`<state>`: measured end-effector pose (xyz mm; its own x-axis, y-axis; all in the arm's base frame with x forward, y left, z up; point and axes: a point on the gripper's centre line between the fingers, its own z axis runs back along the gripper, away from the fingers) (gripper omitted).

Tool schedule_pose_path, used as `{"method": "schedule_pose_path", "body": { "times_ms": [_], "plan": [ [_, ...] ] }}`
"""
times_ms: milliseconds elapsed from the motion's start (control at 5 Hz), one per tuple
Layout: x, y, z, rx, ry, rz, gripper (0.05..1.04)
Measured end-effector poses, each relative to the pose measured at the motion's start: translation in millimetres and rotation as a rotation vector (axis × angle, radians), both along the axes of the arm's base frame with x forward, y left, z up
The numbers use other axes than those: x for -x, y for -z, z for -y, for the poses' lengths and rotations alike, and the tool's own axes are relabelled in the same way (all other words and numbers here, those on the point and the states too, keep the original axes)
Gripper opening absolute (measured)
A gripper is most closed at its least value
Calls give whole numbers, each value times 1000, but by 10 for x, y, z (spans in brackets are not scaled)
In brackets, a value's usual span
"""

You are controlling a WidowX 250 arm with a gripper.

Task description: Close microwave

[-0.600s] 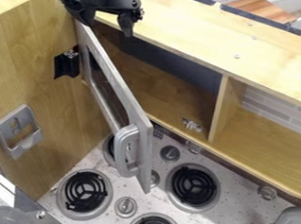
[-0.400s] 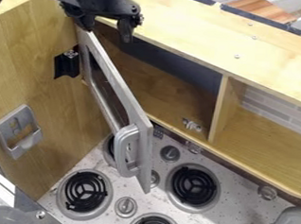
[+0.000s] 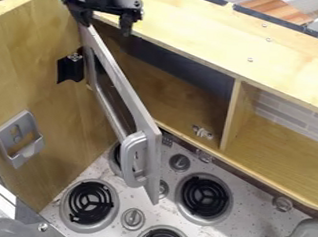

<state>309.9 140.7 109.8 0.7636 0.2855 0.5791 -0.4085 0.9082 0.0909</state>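
The gripper (image 3: 106, 27) hangs at the upper left, over the hinge end of the microwave door, its two fingers apart with nothing held between them. The grey microwave door (image 3: 121, 83) stands swung out from the cabinet toward the stove. Its thick silver handle (image 3: 129, 159) is at the lower free end, well below the gripper. Behind the door the dark-backed microwave compartment (image 3: 183, 101) lies exposed. Whether a fingertip touches the door's top edge, I cannot tell.
A wooden side wall (image 3: 30, 73) with a grey holder (image 3: 19, 138) stands at left. Below are the stove top (image 3: 125, 189) with black burners and knobs, and a faucet (image 3: 302, 233) at lower right. A divider (image 3: 239, 109) splits the shelf.
The gripper dipped slightly, then rose a little and shifted slightly left. The microwave door has not moved.
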Motion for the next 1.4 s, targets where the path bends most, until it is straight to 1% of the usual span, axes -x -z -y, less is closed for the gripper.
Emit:
{"method": "schedule_pose_path", "body": {
  "times_ms": [200,400,600,800,1000,1200,1400],
  "plan": [
    [-107,99,-298,-47,-108,-24,999],
    [-140,153,-529,-78,-185,-59,999],
    [-83,74,-740,-102,-264,-63,999],
    [45,97,-829,-92,-319,-101,999],
    [149,146,-845,-66,-339,-143,999],
    [284,117,-770,-26,-324,-171,999],
    [376,195,-688,10,-300,-204,999]
  ]
}}
